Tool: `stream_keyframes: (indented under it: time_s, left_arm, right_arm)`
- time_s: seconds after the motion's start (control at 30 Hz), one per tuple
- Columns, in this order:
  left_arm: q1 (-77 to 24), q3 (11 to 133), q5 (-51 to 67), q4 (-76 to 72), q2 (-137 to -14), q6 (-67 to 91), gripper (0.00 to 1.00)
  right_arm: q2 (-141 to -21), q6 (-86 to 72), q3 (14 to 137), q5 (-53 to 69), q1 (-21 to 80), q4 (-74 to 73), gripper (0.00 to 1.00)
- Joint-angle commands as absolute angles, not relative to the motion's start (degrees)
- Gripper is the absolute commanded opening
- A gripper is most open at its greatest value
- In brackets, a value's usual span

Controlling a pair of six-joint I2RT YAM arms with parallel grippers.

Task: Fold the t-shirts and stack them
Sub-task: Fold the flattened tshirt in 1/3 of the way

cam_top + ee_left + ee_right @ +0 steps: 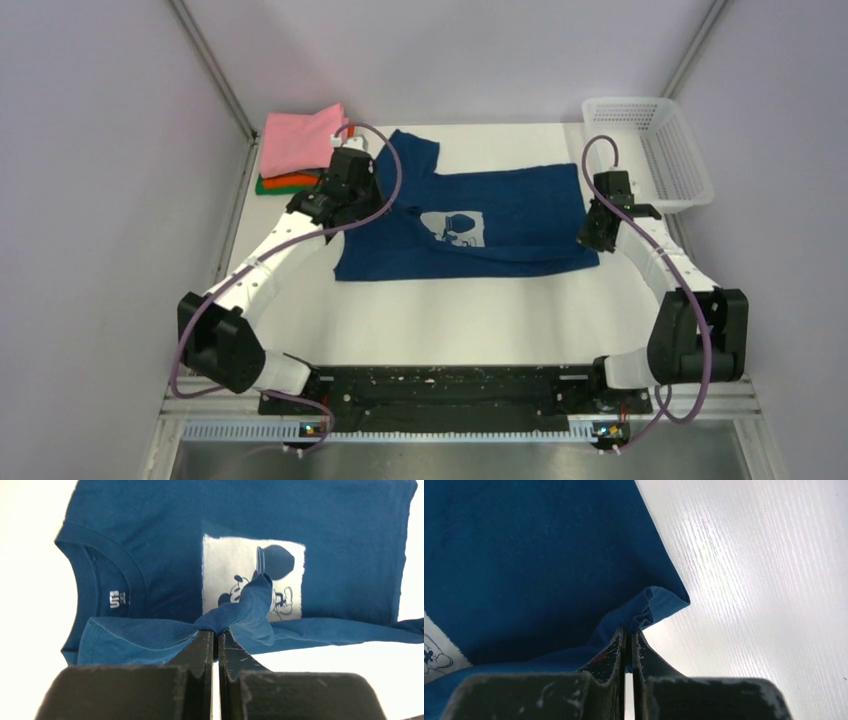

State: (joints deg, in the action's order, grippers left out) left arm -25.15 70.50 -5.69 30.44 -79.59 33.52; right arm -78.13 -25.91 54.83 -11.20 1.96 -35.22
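A dark navy t-shirt (520,205) with a white chest print (453,228) lies spread on the table, its near part folded up over itself. My left gripper (375,205) is shut on a pinch of the shirt's cloth at its left side, shown in the left wrist view (217,631) in front of the print (225,565). My right gripper (590,237) is shut on the shirt's right corner, also shown in the right wrist view (629,629). A folded pink shirt (300,140) lies on folded orange (290,180) and green (262,187) ones at the back left.
A white plastic mesh basket (655,150) stands at the back right. The white table (450,320) has grey walls on both sides and behind. The arms' bases sit on a black rail (440,385) at the near edge.
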Motion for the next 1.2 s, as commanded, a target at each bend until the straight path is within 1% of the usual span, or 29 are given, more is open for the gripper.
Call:
stream_keyframes:
  time_s: [0.0, 0.27, 0.4, 0.47, 0.5, 0.53, 0.57, 0.6, 0.63, 0.7, 0.73, 0.87, 0.97, 1.03, 1.17]
  left_arm:
    - [-23.2, 75.5, -5.5, 26.9, -82.9, 29.1, 0.0]
    - [-20.0, 79.6, -4.1, 26.3, -90.2, 27.9, 0.0]
    - [-18.8, 82.8, -3.7, 25.4, -95.5, 27.1, 0.0]
    - [-18.1, 85.8, -4.9, 25.7, -99.1, 27.2, 0.01]
    - [-17.7, 87.8, -5.8, 26.2, -101.1, 27.3, 0.12]
    - [-17.0, 90.2, -6.2, 27.3, -103.2, 27.6, 0.3]
    - [-16.5, 92.8, -6.7, 28.7, -105.7, 27.7, 0.58]
    - [-16.2, 95.5, -7.4, 30.8, -107.1, 28.1, 0.76]
    - [-16.0, 98.2, -7.4, 33.2, -108.2, 28.2, 0.83]
    - [-15.8, 100.9, -6.9, 35.5, -108.6, 28.4, 0.94]
    - [-15.8, 100.6, -6.4, 34.7, -108.2, 28.3, 0.98]
    - [-15.9, 95.8, -1.1, 32.5, -105.8, 29.1, 0.99]
    - [-16.6, 89.5, 5.1, 30.0, -103.5, 31.0, 0.99]
    - [-17.6, 84.2, 8.4, 27.1, -102.3, 32.5, 0.99]
    - [-18.1, 77.2, 10.1, 22.8, -102.8, 34.7, 0.99]
  right_arm:
    - [-81.8, -25.1, 59.8, -12.0, 1.2, -34.0, 0.0]
    - [-88.8, -26.1, 64.8, -12.4, 0.8, -33.0, 0.0]
    - [-93.3, -26.5, 67.9, -12.9, 0.6, -31.3, 0.07]
    - [-96.1, -26.7, 69.8, -13.8, 0.3, -28.8, 0.15]
    - [-97.7, -26.4, 71.8, -13.9, 0.3, -28.1, 0.23]
    - [-99.3, -25.8, 74.3, -13.9, 0.3, -28.2, 0.39]
    - [-100.9, -25.5, 76.5, -14.2, 0.3, -29.6, 0.45]
    - [-101.0, -24.9, 78.3, -13.8, 0.3, -30.8, 0.51]
    - [-100.3, -24.6, 78.7, -12.8, 0.3, -31.0, 0.6]
    - [-97.4, -23.9, 76.9, -10.0, 0.2, -29.6, 0.64]
    - [-95.9, -23.4, 75.4, -8.7, 0.4, -28.6, 0.65]
    - [-91.5, -22.7, 68.3, -2.6, 3.2, -26.0, 0.69]
    - [-90.0, -22.0, 63.1, -1.5, 5.8, -24.1, 0.73]
    - [-90.0, -22.1, 59.5, -0.8, 6.4, -21.3, 0.76]
    - [-93.5, -22.0, 58.2, -0.3, 6.5, -17.1, 0.78]
